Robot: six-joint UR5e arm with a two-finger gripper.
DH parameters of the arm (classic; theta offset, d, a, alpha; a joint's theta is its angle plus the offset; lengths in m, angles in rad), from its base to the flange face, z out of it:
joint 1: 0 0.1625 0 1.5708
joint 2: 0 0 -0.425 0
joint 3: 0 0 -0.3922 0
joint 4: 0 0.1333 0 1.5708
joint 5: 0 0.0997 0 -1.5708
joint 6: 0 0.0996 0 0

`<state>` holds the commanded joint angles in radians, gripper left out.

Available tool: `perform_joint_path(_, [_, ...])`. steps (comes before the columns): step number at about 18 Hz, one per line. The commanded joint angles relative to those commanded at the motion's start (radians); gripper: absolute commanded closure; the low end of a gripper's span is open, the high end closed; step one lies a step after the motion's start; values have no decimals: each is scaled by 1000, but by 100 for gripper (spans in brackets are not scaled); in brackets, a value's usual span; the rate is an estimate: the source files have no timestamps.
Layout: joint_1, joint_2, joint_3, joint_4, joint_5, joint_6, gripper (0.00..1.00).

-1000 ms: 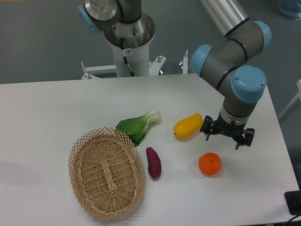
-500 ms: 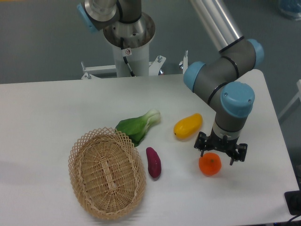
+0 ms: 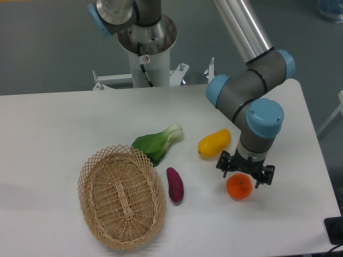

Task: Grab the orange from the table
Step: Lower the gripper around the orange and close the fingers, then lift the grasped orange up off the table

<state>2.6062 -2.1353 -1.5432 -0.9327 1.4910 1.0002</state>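
- Orange [image 3: 239,187]: rests on the white table [image 3: 53,128], near its right front part, directly beneath the gripper [image 3: 245,175].
- Wicker basket [image 3: 121,197]: oval, at front left; holds nothing.
- Gripper: fingers spread wide, straddling the orange's top; not yet closed on it.
- Step in hand, as judged: final approach for the grasp. The next move calls for a short descent, then closing on the fruit's widest part.
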Motion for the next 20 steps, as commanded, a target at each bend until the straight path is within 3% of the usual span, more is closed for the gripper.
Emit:
perform_joint_path(10, [-11,-18,-18,20,8,3,0])
perform_joint_path(14, [-11,-55,6,67,14,29,0])
perform_joint_path(20, [-14,-60,-12,74,92,34,0])
